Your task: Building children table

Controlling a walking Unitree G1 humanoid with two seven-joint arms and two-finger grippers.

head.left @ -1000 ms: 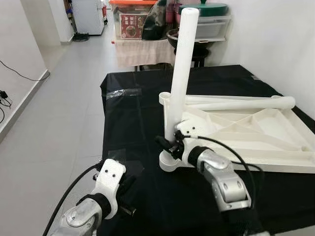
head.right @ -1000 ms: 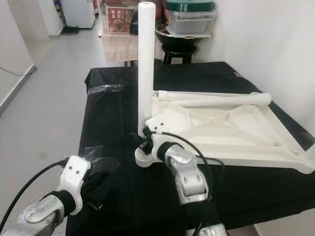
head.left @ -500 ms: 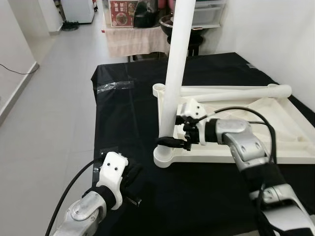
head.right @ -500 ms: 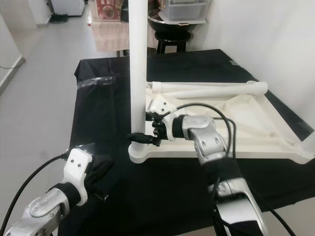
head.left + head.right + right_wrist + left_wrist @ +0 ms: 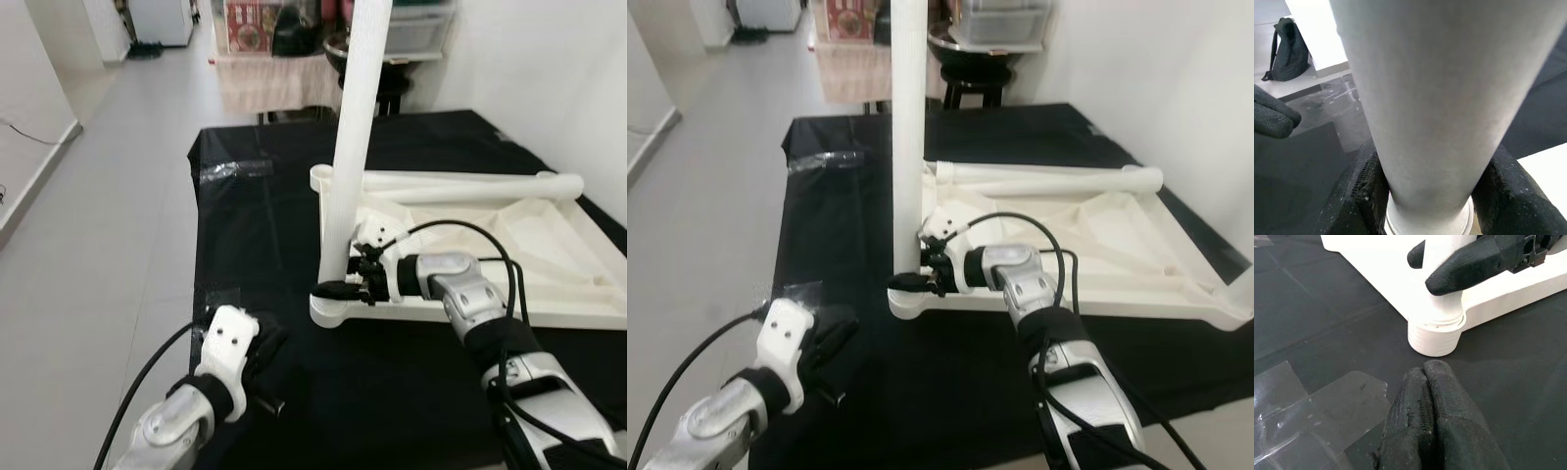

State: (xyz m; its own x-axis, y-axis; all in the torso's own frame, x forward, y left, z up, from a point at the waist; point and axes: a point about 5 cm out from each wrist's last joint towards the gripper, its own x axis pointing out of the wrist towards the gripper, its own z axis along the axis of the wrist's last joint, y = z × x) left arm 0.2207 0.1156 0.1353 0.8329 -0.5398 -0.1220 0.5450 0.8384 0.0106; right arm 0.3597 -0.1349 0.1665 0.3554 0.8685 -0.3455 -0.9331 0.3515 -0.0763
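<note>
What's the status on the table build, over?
Right gripper clamped on an upright leg at its base, in the corner socket of the upside-down tabletop. Left gripper shut, hovering nearby. Spare legs lie on the tabletop.

Qty: 1 white plastic tabletop (image 5: 549,264), inverted; 4 white round plastic legs – 2 upright (image 5: 355,127), 2 lying (image 5: 460,184); 2 clear tape patches (image 5: 233,169).

Both arms are silver metal with rounded joints, black bands and white wrist housings; the left housing shows two small dark screw holes. Black cables loop along each arm. The left gripper (image 5: 263,354) and right gripper (image 5: 338,289) have long black fingers, seemingly with a textured covering.
</note>
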